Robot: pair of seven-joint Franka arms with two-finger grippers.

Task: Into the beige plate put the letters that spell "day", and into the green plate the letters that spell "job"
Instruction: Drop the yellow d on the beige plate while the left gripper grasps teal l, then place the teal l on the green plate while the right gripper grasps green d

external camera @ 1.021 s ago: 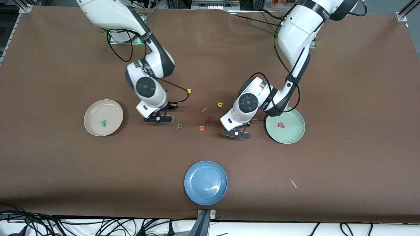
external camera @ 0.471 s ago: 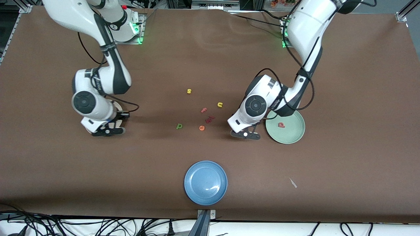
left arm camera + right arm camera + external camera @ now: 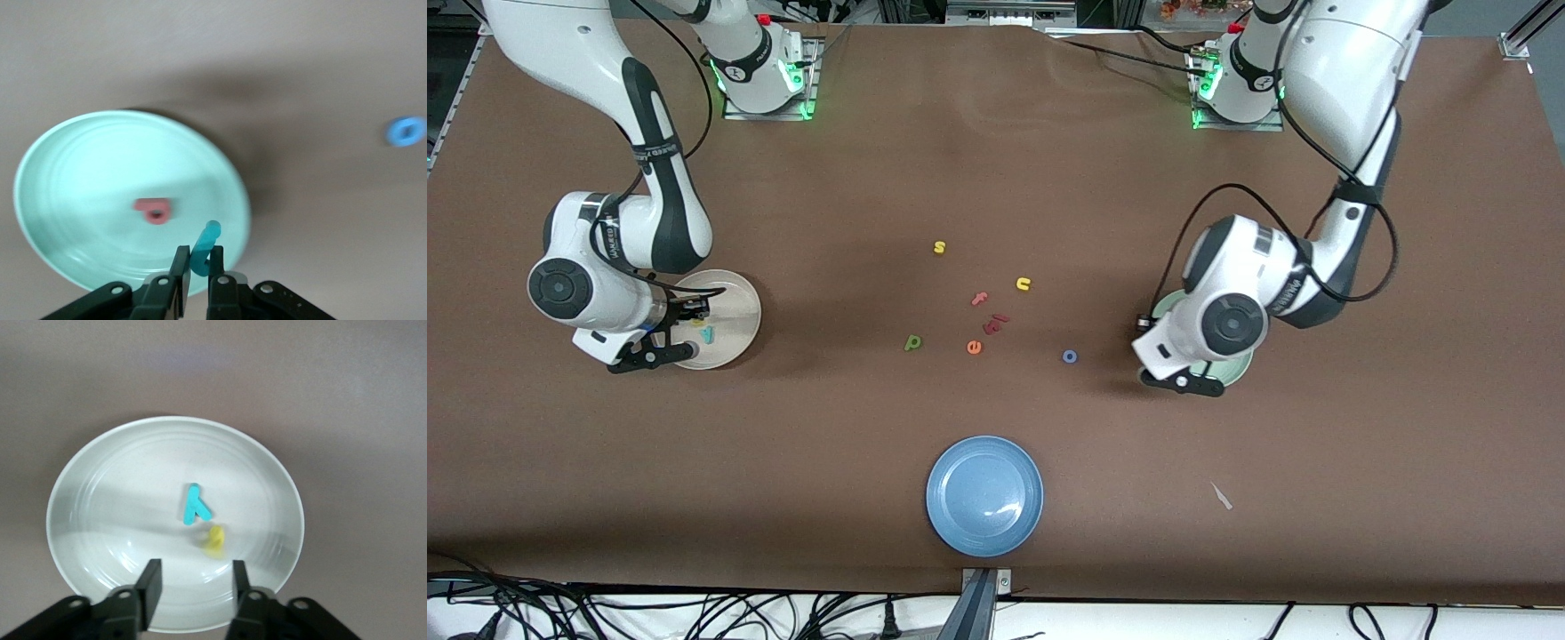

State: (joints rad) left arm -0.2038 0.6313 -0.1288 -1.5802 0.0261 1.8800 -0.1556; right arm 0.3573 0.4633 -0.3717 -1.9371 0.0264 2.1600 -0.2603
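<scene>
Left gripper (image 3: pixel 198 270) pinches the light foam j (image 3: pixel 204 245) edgewise over the green plate (image 3: pixel 60 167); right gripper (image 3: pixel 192 587) parted, seemingly empty, over the beige plate (image 3: pixel 100 480).

- A robotics laboratory is indicated, not a home or a shop.
- Two white industrial arms (image 3: pixel 623 178) (image 3: pixel 1325 107) are seen bolted to metal base plates (image 3: pixel 765 107) along one edge of the bench (image 3: pixel 996 178), with green status lights lit at their bases.
- The bench is covered by a plain brown sheet and framed by aluminium profile rails (image 3: pixel 1520 36) at its corners.
- Loose black cables (image 3: pixel 649 613) are piled along the edge nearest the front camera, and cables are looped along each arm.
- Small foam letters (image 3: pixel 974 347) and plain plates (image 3: pixel 984 495) are laid out as test props.
</scene>
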